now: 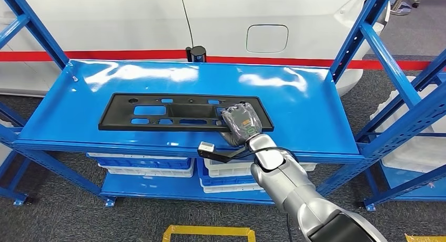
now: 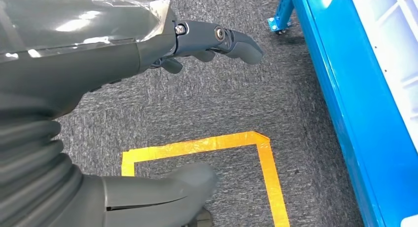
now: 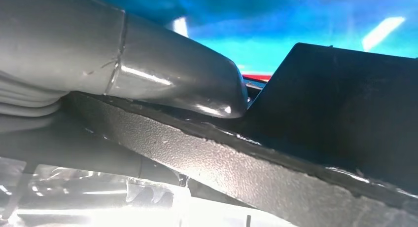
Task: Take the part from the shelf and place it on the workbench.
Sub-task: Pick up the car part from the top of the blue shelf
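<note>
- Your right robot hand (image 1: 241, 124) is resting on the right end of the black plastic part (image 1: 173, 112), which is lying flat on the top level of the blue shelf (image 1: 315, 102).
- In the right wrist view the thumb (image 3: 187, 84) is lying under the part, against its underside, while the part's near edge (image 3: 256, 172) is running above it; the thumb appears pressed against the part. The other fingers are over the part's top, so I judge this a pinch on the part's rim but cannot confirm full closure.
- The part is sitting close to the shelf's front lip, lengthwise along it. That placement is giving your arm a short reach from the front, and the end grip is likely chosen because the rim there is thin enough to clamp.
- Holding such a long piece by one end is a risk: I expect the far end to sag or drag as it lifts.
- Your left robot hand (image 2: 148, 89) is hanging beside the body above the grey carpet (image 2: 207, 103) and a yellow tape mark (image 2: 246, 140), holding nothing, fingers apart and loosely extended.
- White bins (image 1: 142, 165) are sitting on the lower level, well clear of the grasp.
- The part is not yet lifted; carrying to the counter is still ahead.
</note>
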`<control>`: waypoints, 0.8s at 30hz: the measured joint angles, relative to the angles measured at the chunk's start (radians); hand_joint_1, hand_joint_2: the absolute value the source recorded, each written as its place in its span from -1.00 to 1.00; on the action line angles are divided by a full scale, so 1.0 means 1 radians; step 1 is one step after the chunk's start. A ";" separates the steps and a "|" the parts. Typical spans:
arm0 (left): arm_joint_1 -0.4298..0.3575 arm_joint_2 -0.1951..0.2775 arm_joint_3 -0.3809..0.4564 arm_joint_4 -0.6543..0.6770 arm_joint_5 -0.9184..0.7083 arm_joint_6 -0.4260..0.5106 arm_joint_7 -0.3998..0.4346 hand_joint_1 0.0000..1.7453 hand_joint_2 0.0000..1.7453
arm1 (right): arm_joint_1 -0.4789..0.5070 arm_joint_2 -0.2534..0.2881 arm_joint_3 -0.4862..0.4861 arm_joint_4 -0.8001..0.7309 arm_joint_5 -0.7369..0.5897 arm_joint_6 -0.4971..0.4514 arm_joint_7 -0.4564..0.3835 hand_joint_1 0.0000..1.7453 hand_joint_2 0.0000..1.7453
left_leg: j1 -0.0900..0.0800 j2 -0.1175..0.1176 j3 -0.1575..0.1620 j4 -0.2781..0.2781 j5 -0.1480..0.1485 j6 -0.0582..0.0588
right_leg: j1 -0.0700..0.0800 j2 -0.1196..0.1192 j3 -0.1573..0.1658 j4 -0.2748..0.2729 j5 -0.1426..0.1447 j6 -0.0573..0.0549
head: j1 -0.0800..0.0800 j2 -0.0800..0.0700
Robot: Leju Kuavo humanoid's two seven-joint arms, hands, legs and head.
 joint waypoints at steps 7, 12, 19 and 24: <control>-0.003 0.000 0.028 -0.012 -0.042 0.000 0.017 -1.00 1.00 | 0.000 -0.058 -0.021 -0.248 -0.082 0.058 -0.055 1.00 -1.00 | 0.000 0.000 -0.001 0.000 0.000 0.000 | 0.000 0.000 -0.001 0.000 0.000 0.000 | 0.000 0.000; -0.002 0.000 0.055 -0.020 -0.064 0.000 0.000 -1.00 1.00 | 0.001 -0.120 -0.039 -0.492 -0.109 0.099 -0.064 1.00 -1.00 | 0.000 0.000 -0.002 0.000 0.000 0.000 | 0.000 0.000 -0.002 0.000 0.000 0.000 | 0.000 0.000; -0.003 -0.001 0.095 -0.020 -0.083 0.000 -0.036 -1.00 1.00 | 0.007 -0.161 -0.042 -0.650 -0.106 0.119 -0.068 1.00 -1.00 | 0.000 0.000 -0.002 0.000 -0.001 0.000 | 0.000 0.000 -0.002 0.000 0.000 0.000 | 0.000 0.000; -0.002 -0.005 0.139 -0.018 -0.098 -0.001 0.009 -1.00 1.00 | 0.009 -0.166 -0.036 -0.662 -0.104 0.106 -0.071 1.00 -1.00 | 0.000 0.000 -0.002 0.000 -0.001 0.000 | 0.000 0.000 -0.001 0.000 0.000 0.000 | 0.000 0.000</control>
